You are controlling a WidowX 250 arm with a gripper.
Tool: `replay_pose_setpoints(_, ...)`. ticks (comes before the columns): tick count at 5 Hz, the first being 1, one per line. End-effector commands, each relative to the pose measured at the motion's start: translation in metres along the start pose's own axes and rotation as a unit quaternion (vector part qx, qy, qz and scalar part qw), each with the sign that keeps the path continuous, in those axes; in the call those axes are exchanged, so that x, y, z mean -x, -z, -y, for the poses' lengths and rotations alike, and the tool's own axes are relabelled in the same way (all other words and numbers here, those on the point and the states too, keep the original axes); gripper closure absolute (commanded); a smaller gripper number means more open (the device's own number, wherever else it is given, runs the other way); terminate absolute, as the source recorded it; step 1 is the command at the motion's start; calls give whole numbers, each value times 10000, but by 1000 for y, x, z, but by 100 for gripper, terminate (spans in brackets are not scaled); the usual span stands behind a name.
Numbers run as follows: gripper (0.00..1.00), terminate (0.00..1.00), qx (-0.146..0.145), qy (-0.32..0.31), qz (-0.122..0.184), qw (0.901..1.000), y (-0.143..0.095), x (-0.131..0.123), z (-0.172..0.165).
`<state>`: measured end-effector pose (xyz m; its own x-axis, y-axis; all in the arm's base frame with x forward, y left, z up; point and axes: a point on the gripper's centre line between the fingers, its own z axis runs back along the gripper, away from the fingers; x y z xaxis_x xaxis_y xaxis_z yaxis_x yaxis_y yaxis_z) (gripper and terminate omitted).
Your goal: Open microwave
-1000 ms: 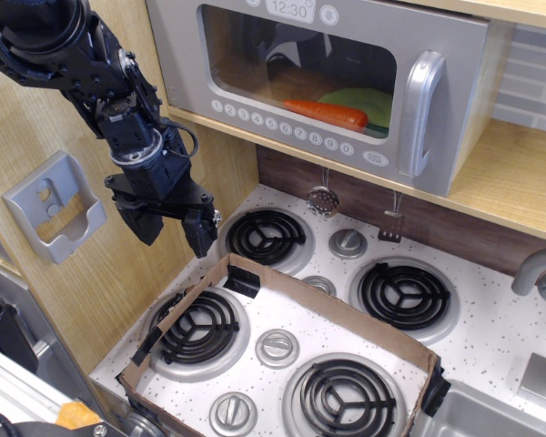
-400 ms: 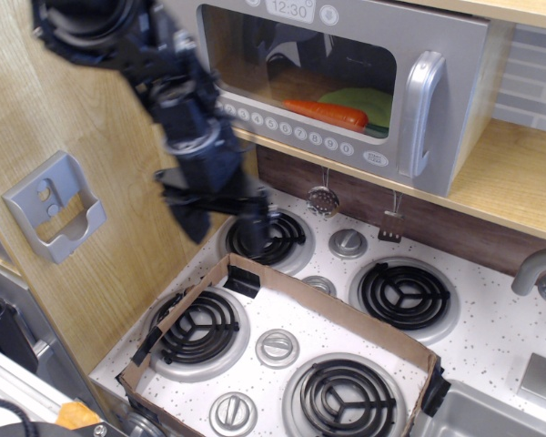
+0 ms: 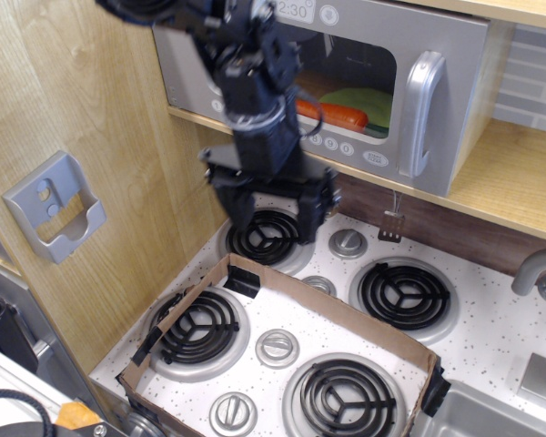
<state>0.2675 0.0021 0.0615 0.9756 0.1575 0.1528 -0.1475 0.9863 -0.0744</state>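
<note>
The toy microwave point(image 3: 455, 55) sits on a wooden shelf at the top, its grey door closed. Its clear window shows an orange carrot point(image 3: 341, 116) and a green item inside. White number buttons run along the door's lower edge. The chunky silver handle point(image 3: 421, 111) stands upright at the door's right side. My black gripper point(image 3: 275, 216) hangs open and empty in front of the door's lower left part, above the back left burner, well left of the handle. My arm covers the left part of the window.
The white toy stove point(image 3: 491, 309) has several black coil burners and silver knobs. A cardboard frame point(image 3: 323, 305) lies across the front burners. A grey wall holder point(image 3: 55, 208) is on the left wooden panel. A small spatula point(image 3: 393, 223) hangs on the back wall.
My arm has swung right and slightly up, from beside the left wooden panel to in front of the microwave door's left part. The gripper stays open. The door has not moved.
</note>
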Motion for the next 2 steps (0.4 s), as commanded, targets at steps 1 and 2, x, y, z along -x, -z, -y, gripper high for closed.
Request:
replay_pose_setpoints(1, 0, 0, 3, 380, 559, 9977, -37, -23, 36)
replay_pose_setpoints(2, 0, 0, 78, 577, 641, 9962, -42, -40, 50)
